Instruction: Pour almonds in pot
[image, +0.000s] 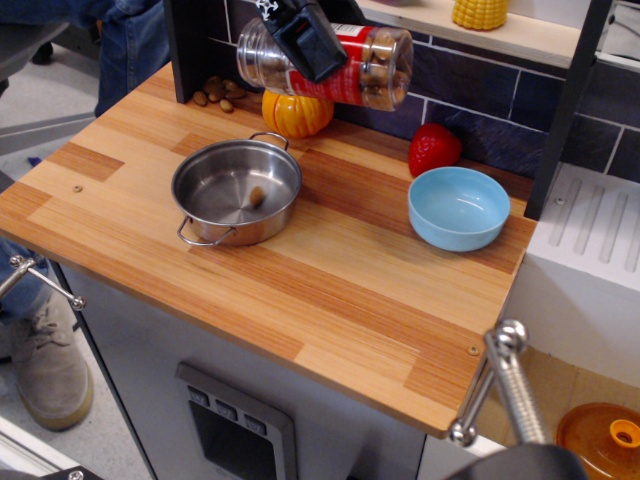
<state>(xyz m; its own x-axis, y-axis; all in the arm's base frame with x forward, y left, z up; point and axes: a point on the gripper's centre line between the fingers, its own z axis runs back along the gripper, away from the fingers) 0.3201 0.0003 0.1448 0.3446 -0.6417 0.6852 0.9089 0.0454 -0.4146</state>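
Observation view. End effector (305, 38): black, clamping around a clear jar (330, 66) with a red label, holding it on its side in the air above the back of the wooden surface (340, 280). Almonds (383, 68): bunching at the jar's right end; one is lying in the pot (237, 190), a few are sitting loose at the back left corner. Pot: resting on the surface, below the jar. Orange pumpkin (296, 113): sitting just behind the pot. Strawberry (433, 150) and light blue bowl (459, 207): sitting to the right.
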